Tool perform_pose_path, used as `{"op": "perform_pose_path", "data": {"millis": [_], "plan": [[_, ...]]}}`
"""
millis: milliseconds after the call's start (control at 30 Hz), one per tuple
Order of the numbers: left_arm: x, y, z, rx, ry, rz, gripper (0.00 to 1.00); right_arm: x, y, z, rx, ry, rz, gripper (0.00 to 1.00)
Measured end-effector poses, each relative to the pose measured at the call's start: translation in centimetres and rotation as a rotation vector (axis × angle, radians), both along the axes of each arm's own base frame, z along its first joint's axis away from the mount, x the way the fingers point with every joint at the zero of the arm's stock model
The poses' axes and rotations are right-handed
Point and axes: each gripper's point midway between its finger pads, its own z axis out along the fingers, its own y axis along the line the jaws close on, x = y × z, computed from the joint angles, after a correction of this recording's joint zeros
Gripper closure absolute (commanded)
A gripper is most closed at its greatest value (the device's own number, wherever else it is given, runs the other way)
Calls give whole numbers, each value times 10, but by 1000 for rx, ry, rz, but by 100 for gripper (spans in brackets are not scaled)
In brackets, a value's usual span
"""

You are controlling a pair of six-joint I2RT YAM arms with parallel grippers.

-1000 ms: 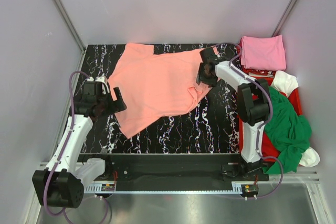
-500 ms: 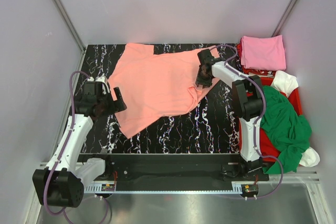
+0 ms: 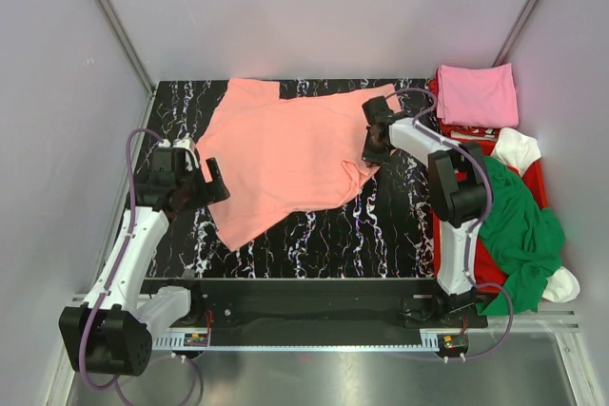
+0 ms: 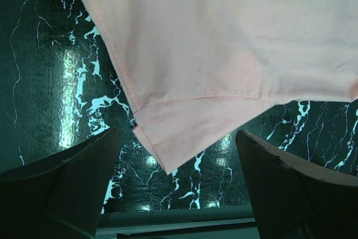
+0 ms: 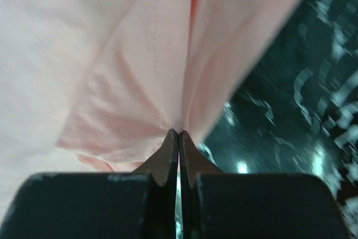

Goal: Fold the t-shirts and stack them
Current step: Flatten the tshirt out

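A salmon-orange t-shirt point(image 3: 285, 149) lies spread over the black marbled table point(image 3: 381, 235). My right gripper point(image 3: 374, 149) is shut on a pinched fold of the salmon-orange t-shirt point(image 5: 134, 82) at its right edge, the cloth bunching just ahead of the tips of my right gripper point(image 5: 178, 134). My left gripper point(image 3: 205, 183) stands open beside the shirt's left side; in the left wrist view a sleeve corner of the salmon-orange t-shirt point(image 4: 184, 132) lies ahead of the left gripper point(image 4: 176, 183), untouched. A folded pink t-shirt point(image 3: 476, 94) rests at the back right. Green point(image 3: 519, 230), red and white t-shirts lie heaped at the right.
A red crate point(image 3: 539, 173) under the heaped shirts sits along the table's right edge. Grey walls enclose the table on three sides. A metal rail point(image 3: 314, 335) runs along the near edge by the arm bases.
My right gripper has closed onto the shirt's right edge and shifted slightly nearer. The left arm has not moved.
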Motion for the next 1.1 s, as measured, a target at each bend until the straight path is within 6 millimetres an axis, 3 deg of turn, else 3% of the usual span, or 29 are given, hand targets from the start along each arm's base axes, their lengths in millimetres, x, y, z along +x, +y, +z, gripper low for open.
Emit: {"op": "perform_pose_path", "data": {"millis": [200,300,367,433,500,600,733,833,1000,1100], "plan": [[0,0,0,0,0,-2,9,-55,-37,50,-59,-15,-25,99],[0,-1,0,0,0,-2,9,-87,-60,69,-74,-37,-59,88],[0,-1,0,0,0,-2,9,-111,-75,65,-91,-12,-90,63],[0,-1,0,0,0,-2,9,-135,-86,54,-113,46,-113,24],[0,-1,0,0,0,-2,9,-156,-100,37,-150,112,-152,1],[0,-1,-1,1,3,-2,9,-175,-111,26,-173,168,-193,0],[0,0,-4,5,17,2,9,-177,-123,46,-188,123,-229,1],[0,0,-6,9,24,5,9,-161,-120,76,-141,22,-233,3],[0,-7,-24,24,101,0,10,-125,-89,118,13,-110,-167,6],[1,-10,-51,39,211,-4,11,-106,-63,122,47,-118,-97,6]]}}
